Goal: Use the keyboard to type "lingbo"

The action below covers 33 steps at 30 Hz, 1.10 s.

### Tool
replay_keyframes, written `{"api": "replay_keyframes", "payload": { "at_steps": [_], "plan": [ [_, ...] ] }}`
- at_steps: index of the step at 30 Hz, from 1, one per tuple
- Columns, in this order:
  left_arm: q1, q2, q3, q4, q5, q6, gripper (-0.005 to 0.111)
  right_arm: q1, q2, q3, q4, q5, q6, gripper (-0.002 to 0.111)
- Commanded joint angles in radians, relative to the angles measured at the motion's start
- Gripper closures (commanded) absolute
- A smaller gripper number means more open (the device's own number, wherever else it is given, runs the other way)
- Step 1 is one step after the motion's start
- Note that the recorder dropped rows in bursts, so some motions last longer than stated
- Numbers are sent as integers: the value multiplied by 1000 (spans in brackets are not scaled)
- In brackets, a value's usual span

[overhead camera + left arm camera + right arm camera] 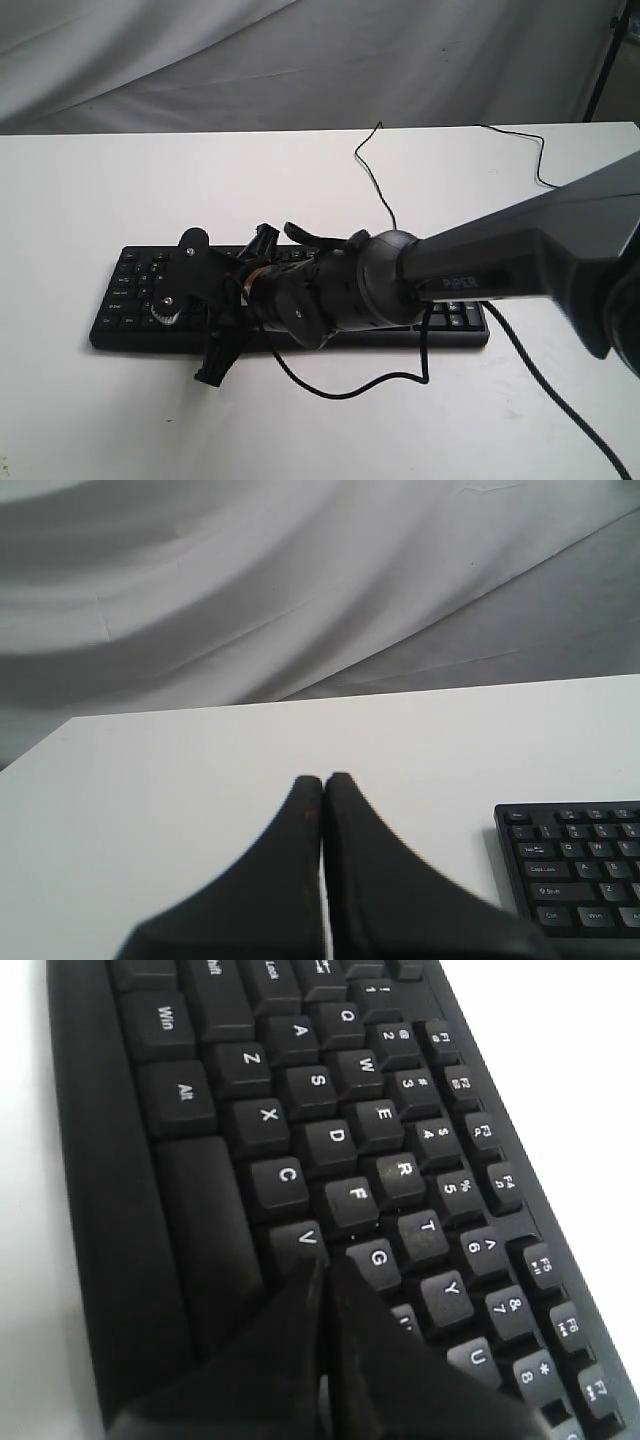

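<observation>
Left gripper (323,780): pinched closed, idle above white table (200,770), well away from keyboard's (575,870) left end. Right gripper (325,1265): also closed to 1 point, over keys near V, G. Likely mid-word; next, pressing 1 key squarely.

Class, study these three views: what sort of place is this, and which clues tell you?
Probably a robotics lab or test bench: a plain white table, a draped grey cloth backdrop, and a black keyboard under a robot arm marked PIPER.

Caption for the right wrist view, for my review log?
Closed right end effector poised over the black keyboard, tips near the V and G keys.
</observation>
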Motion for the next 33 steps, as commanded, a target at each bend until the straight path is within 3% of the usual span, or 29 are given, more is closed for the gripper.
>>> {"api": "replay_keyframes", "payload": {
  "at_steps": [1,14,33],
  "plan": [
    [-4,3,5,-1,-4,-3,106,-7,-39,5,0,-4,3,108],
    [-4,3,5,-1,-4,-3,106,-101,-142,110,-2,-72,12,108],
    [-4,3,5,-1,-4,-3,106,-137,-100,110,-2,-77,12,108]
  ]
}}
